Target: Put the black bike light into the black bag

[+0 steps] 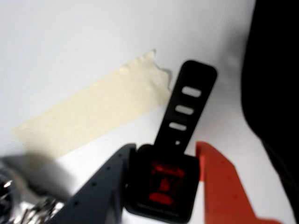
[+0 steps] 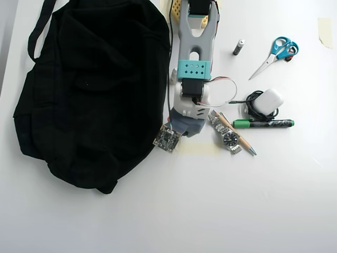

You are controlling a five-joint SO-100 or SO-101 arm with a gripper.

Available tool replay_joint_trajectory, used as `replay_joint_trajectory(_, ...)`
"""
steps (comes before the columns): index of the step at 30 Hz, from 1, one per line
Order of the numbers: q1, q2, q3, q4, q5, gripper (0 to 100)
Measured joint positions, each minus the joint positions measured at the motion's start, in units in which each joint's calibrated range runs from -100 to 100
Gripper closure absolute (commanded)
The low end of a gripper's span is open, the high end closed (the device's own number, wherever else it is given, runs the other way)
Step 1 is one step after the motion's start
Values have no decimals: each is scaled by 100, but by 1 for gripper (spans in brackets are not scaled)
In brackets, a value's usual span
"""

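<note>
Claw closing in on the light beside the bag

The black bag [image 2: 89,89] fills the table's [image 2: 210,211] left side; just beside it, mid-table, the gripper [image 1: 161,179] brackets the black bike light's [image 1: 163,184] head, jaws close but whether clamped I cannot tell. A shallow hold on the smooth head could let it twist out during lifting.

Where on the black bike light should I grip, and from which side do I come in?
Grip the black bike light across its squarish red-lens head, coming down from above with the strap pointing away. The head is blocky with flat parallel sides; the slotted strap is thin. In the wrist view the end effector already brackets the head, one finger each side. Whether they press it I cannot tell.
</note>
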Motion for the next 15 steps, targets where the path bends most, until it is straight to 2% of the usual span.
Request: replay_joint_trajectory(15,-29,-1001,-2253,1951,-5,98)
